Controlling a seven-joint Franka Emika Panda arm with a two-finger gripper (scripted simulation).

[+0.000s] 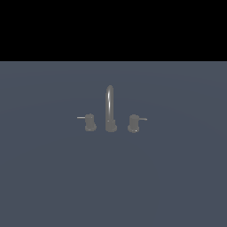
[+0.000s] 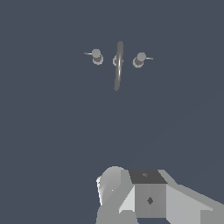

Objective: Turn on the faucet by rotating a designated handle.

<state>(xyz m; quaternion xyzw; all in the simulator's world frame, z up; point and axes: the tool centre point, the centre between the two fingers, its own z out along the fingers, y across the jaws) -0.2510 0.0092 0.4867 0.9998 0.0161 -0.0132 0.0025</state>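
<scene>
Wrist view alone shows the arm, well apart from the faucet (image 2: 118, 65); end effector state hidden.

Grey faucet (image 1: 110, 108) stands upright; its handle (image 1: 134, 123) lever points to the exterior view's right

Flat slate-blue floor (image 1: 53, 177) under the grey faucet (image 1: 110, 108), handle (image 1: 134, 123) and twin knob (image 1: 90, 122).

I'm seeing the faucet (image 1: 110, 111) looking dull grey metal, its spout (image 2: 118, 65) catching a soft sheen, floor (image 1: 113, 177) showing matt slate-blue.
</scene>
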